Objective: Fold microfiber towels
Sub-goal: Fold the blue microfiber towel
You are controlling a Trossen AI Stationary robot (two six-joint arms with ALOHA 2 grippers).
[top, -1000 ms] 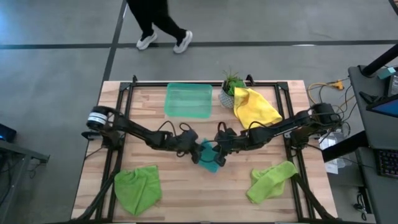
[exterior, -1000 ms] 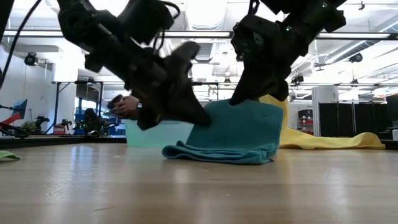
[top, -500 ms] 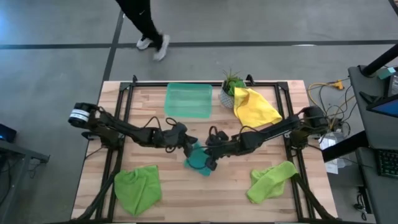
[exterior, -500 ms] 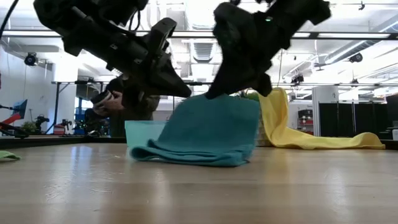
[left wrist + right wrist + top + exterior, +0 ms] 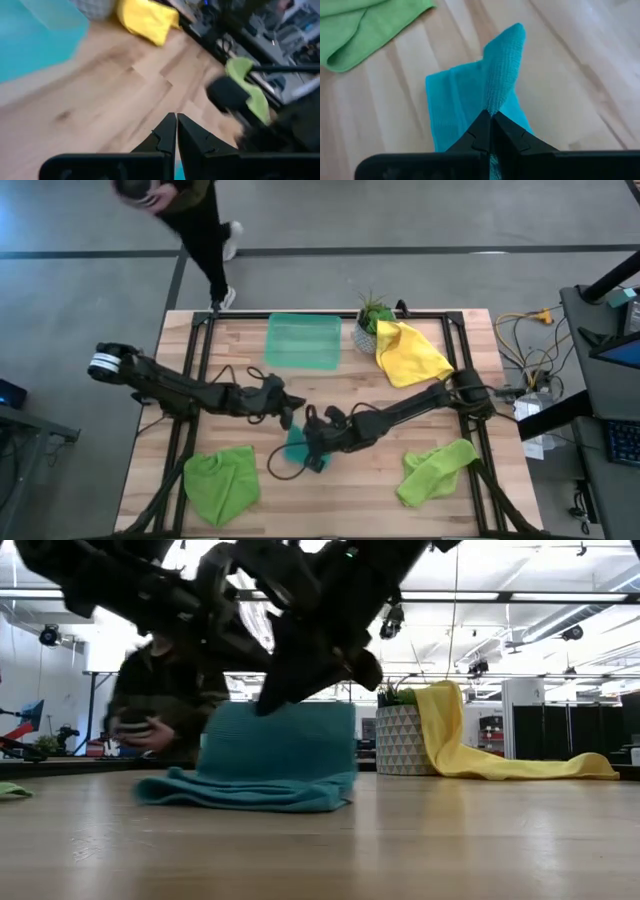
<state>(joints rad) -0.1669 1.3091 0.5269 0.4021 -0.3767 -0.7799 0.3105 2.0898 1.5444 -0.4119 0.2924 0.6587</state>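
Observation:
The teal-blue towel (image 5: 298, 450) lies near the table's middle, part of it pulled up into a standing sheet (image 5: 280, 740). My right gripper (image 5: 490, 116) is shut on its top and reaches in from the right (image 5: 313, 442). My left gripper (image 5: 176, 116) is shut with nothing between its tips. It hovers just far-left of the towel (image 5: 287, 415). Two lime green towels lie crumpled near the front, one at the left (image 5: 222, 485) and one at the right (image 5: 435, 470). A yellow towel (image 5: 410, 352) is draped against the plant pot (image 5: 368, 332). My right gripper pinches a raised ridge of the teal-blue towel (image 5: 493, 100) between its two fingertips. It comes slanting down from the table's right. The cloth hangs tented below the fingers, and its lower part (image 5: 240, 795) rests in folds on the table. One layer or several, I cannot tell.
A translucent green tray (image 5: 302, 340) sits at the far middle, next to the potted plant. A person (image 5: 185, 215) walks past beyond the table's far left corner, also visible in the low view (image 5: 160, 705). Bare wood lies between the two green towels.
My right gripper has moved toward the table's left and slightly nearer, dragging the teal-blue towel along the wood with its top still raised. My left gripper has drawn back toward the left edge and risen, coming away from the towel's top edge. The person has walked leftward.

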